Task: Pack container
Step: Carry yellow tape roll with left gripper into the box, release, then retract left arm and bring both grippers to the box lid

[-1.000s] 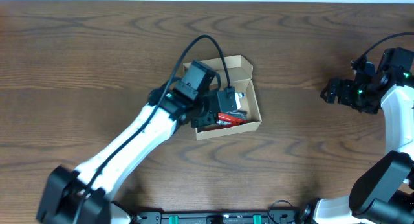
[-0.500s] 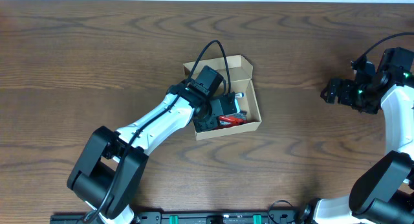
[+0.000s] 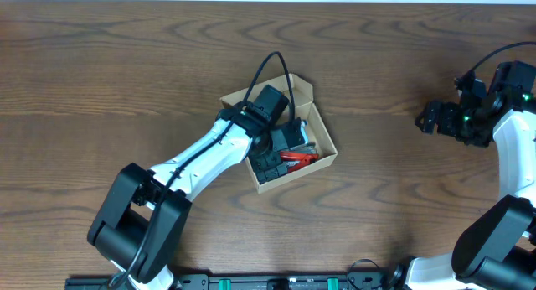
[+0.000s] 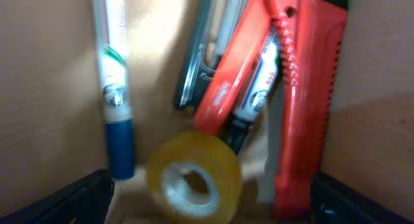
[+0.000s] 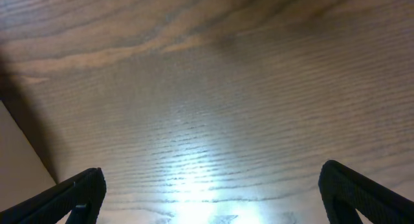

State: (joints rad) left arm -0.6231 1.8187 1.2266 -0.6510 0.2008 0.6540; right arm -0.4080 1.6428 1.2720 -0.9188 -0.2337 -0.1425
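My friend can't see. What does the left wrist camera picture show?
Inside the tan cardboard container lies a yellowish tape roll, low in the middle. A red box cutter sits on the right, a blue-capped marker on the left, another pen between them. The left gripper is open, its black fingers in the lower corners.

Container (image 3: 325, 132) mouth: left hand (image 3: 275, 152) is blocking it.
Container floor: tape roll (image 4: 194, 179), red cutter (image 4: 304, 101) are crowding it.
Worktop (image 3: 402, 223): lying bare around.
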